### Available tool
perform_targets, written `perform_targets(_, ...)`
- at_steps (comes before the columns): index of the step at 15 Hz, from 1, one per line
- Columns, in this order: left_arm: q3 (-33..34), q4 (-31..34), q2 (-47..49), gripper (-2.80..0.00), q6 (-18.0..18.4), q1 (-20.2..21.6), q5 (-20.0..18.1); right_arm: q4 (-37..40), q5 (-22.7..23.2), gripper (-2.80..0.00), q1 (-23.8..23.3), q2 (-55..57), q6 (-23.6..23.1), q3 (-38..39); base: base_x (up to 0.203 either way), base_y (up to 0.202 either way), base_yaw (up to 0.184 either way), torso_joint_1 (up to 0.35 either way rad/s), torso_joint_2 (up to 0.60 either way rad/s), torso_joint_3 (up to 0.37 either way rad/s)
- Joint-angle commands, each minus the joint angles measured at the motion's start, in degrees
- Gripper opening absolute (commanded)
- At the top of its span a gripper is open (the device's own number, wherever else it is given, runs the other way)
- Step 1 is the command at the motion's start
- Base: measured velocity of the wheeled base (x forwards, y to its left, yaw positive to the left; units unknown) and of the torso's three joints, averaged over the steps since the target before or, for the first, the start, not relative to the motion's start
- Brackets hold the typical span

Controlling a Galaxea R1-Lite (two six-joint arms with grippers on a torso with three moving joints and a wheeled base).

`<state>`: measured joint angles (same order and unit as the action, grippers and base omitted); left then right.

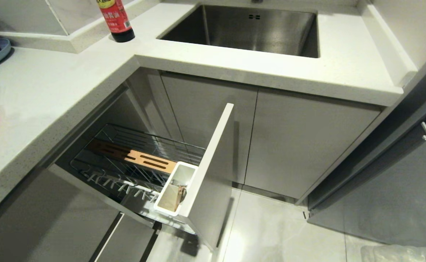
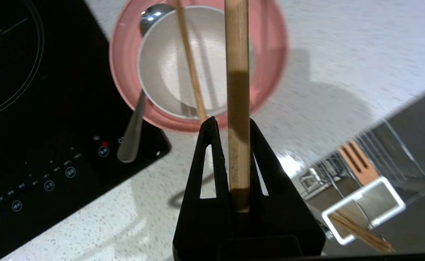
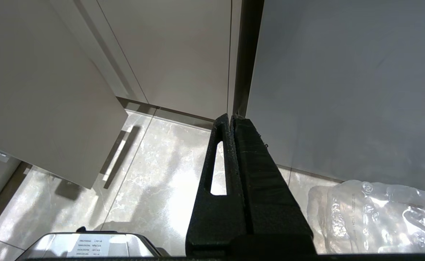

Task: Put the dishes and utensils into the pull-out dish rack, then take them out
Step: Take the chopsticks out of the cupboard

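One chopstick: your left pincer (image 2: 230, 125) is clenched on a light wooden chopstick (image 2: 237, 90), which runs out past the fingertips.
Second chopstick: it (image 2: 190, 65) lies slanted across the cream-white bowl (image 2: 169, 79), just beside the held one in the left wrist view but apart from the pincer.
Spoon: the silver spoon (image 2: 134, 123) rests with its head on the plate, outside the bowl, and its handle reaching over the pink rim onto the black cooktop (image 2: 34, 108).
Dishes: the bowl sits inside the salmon-pink plate (image 2: 270, 54) on the white counter (image 2: 343, 54), beyond the pincer's tips.
Dish rack: you see the pull-out dish rack (image 1: 140, 163) drawn out below the counter, to one side of the left pincer, with its slotted wooden board (image 1: 140, 160) over the wires and the white utensil caddy (image 1: 175, 189) against the front panel (image 1: 213, 163).
Caddy contents: thin wooden sticks (image 2: 361, 232) already stand in it.
Right pincer: yours (image 3: 232, 119) is pressed shut on nothing, hanging over the floor (image 3: 154, 174) by the cabinet doors, near a clear plastic bag (image 3: 379, 214).
Sink: the steel sink (image 1: 249, 29) is well apart from the rack.
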<state>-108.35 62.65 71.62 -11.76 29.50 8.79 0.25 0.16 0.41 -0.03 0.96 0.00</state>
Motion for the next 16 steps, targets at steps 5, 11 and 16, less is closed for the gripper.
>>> perform_targets(5, 0.2, -3.7, 8.3, -2.8, -0.4, 4.9, -0.2, 0.0, 0.0, -2.8, 0.0, 0.0, 0.0, 0.0, 0.0, 0.0, 0.0, 0.0, 0.0, 0.0)
perform_targets(11, 0.4, -3.8, 11.6, -2.8, -1.6, 6.0, -4.9, 0.0, 0.0, -2.8, 0.0, 0.0, 0.0, 0.0, 0.0, 0.0, 0.0, 0.0, 0.0, 0.0)
perform_targets(16, 0.5, -3.8, 12.8, -2.8, -1.8, 6.8, -6.7, 0.0, 0.0, -2.8, 0.0, 0.0, 0.0, 0.0, 0.0, 0.0, 0.0, 0.0, 0.0, 0.0)
